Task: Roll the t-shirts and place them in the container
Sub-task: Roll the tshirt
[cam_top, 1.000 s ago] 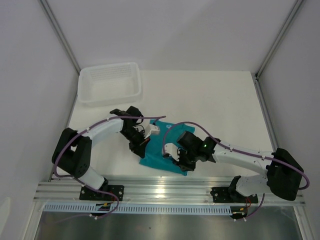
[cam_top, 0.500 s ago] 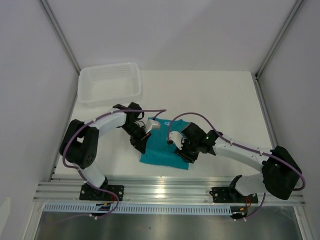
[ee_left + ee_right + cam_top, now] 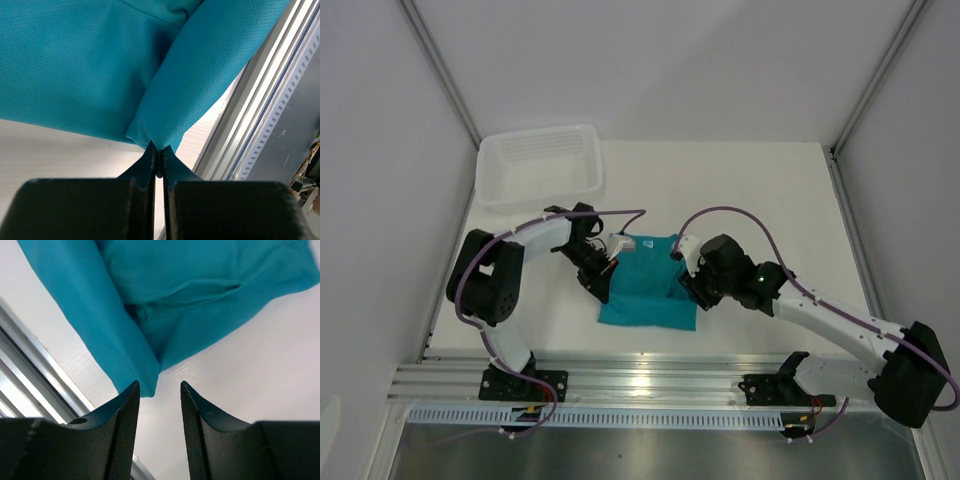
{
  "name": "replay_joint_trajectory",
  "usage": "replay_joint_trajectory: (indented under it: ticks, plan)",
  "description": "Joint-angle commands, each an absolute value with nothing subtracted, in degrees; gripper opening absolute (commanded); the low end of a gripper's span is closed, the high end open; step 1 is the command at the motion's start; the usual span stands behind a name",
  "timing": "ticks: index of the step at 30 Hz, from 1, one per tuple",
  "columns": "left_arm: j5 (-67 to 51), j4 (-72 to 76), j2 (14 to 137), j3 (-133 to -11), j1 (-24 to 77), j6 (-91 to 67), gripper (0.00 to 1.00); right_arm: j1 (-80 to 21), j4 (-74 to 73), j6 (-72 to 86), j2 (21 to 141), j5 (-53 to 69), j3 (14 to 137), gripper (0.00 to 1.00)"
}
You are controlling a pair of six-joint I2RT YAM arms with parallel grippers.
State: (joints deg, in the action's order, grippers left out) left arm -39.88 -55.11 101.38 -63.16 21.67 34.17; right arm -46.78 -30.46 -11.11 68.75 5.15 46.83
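Shirt [image 3: 645, 282] lies folded flat on worktop [image 3: 770, 200] between arms; left tool [image 3: 157, 150] pinches a fold at its left edge, probably anchoring it, while right tool [image 3: 160, 390] hangs open, empty, over right edge.

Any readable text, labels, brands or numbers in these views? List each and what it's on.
No text can be read in any view.
The white neck label on the teal t-shirt: too small to read from the top view.
The white tray: no marking visible.
Both wrist views: plain teal cloth, no print.
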Motion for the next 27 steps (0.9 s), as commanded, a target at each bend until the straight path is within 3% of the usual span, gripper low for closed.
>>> replay_joint_trajectory:
  ticks: [1, 5, 9, 14, 21, 27]
  plan:
    - [-42.1, -53.4, 102.0, -64.1, 21.1, 32.9, 0.01, -46.8, -26.3, -3.3, 63.1, 0.9, 48.4, 0.42]
    - [-42.1, -52.6, 103.1, -63.9, 20.7, 32.1, 0.01, -50.7, -22.5, 2.9, 59.5, -3.3, 45.9, 0.41]
    - [-42.2, -52.3, 103.8, -64.2, 20.0, 31.6, 0.01, -57.4, -9.1, 6.2, 59.4, 3.0, 39.7, 0.25]
    - [-41.8, -51.9, 103.7, -64.2, 19.8, 30.9, 0.01, -60.0, 9.9, 9.0, 62.8, 3.6, 33.3, 0.15]
    - [-41.1, -51.5, 103.5, -63.9, 19.7, 30.4, 0.05, -59.9, 17.4, 8.7, 75.4, 3.8, 34.2, 0.12]
    - [-40.6, -51.4, 103.0, -64.3, 19.7, 30.0, 0.10, -56.8, 20.6, 9.4, 78.6, 5.2, 32.7, 0.12]
